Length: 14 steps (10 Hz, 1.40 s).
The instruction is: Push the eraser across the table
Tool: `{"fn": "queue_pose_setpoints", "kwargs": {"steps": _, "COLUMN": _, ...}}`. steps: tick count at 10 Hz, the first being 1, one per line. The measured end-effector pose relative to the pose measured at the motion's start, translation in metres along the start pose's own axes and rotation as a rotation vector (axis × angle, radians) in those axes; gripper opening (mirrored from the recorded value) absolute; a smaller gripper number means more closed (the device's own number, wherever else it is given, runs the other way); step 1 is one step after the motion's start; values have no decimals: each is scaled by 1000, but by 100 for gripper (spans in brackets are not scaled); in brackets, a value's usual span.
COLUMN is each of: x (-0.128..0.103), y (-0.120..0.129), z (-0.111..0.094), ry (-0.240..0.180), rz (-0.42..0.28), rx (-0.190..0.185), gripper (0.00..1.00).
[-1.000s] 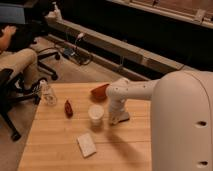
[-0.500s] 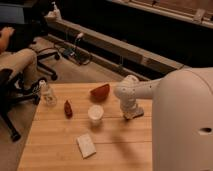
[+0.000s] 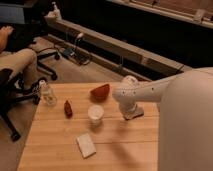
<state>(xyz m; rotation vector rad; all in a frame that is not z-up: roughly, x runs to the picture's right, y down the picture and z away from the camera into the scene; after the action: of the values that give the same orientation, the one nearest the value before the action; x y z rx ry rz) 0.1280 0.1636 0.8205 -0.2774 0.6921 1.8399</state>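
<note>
The light wooden plank table (image 3: 55, 150) fills the lower part of the camera view. My white arm reaches in from the right, and my gripper (image 3: 132, 115) points down onto the table top, right of the white cup (image 3: 95, 114). The small dark grey eraser is held in my closed gripper. The pale cream-white block (image 3: 86, 145) lies toward the front of the table, left of the gripper.
A red rounded object (image 3: 100, 91) lies at the table's far edge. A small dark red object (image 3: 67, 108) and a clear bottle (image 3: 47, 93) stand at the left. A seated person and office chairs (image 3: 15, 70) are beyond the left edge.
My arm and gripper, with the eraser, have moved to the right along the table, away from the white cup. The cup and the other objects have stayed in place.
</note>
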Motion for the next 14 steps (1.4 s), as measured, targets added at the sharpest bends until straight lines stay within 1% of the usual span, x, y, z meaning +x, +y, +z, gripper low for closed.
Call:
{"fn": "queue_pose_setpoints", "kwargs": {"steps": 2, "x": 14, "y": 10, "z": 1, "ry": 29, "rz": 5, "rx": -59, "gripper": 0}}
{"fn": "queue_pose_setpoints", "kwargs": {"steps": 3, "x": 20, "y": 10, "z": 5, "ry": 44, "rz": 10, "rx": -81, "gripper": 0}}
{"fn": "queue_pose_setpoints", "kwargs": {"steps": 4, "x": 23, "y": 8, "z": 8, "ry": 52, "rz": 15, "rx": -95, "gripper": 0}}
{"fn": "queue_pose_setpoints", "kwargs": {"steps": 6, "x": 25, "y": 0, "z": 17, "ry": 65, "rz": 26, "rx": -137, "gripper": 0}}
{"fn": "queue_pose_setpoints", "kwargs": {"steps": 9, "x": 19, "y": -10, "z": 24, "ry": 75, "rz": 35, "rx": -183, "gripper": 0}}
{"fn": "queue_pose_setpoints", "kwargs": {"steps": 11, "x": 13, "y": -10, "z": 28, "ry": 85, "rz": 38, "rx": -197, "gripper": 0}}
{"fn": "queue_pose_setpoints", "kwargs": {"steps": 14, "x": 4, "y": -6, "z": 34, "ry": 112, "rz": 22, "rx": -192, "gripper": 0}}
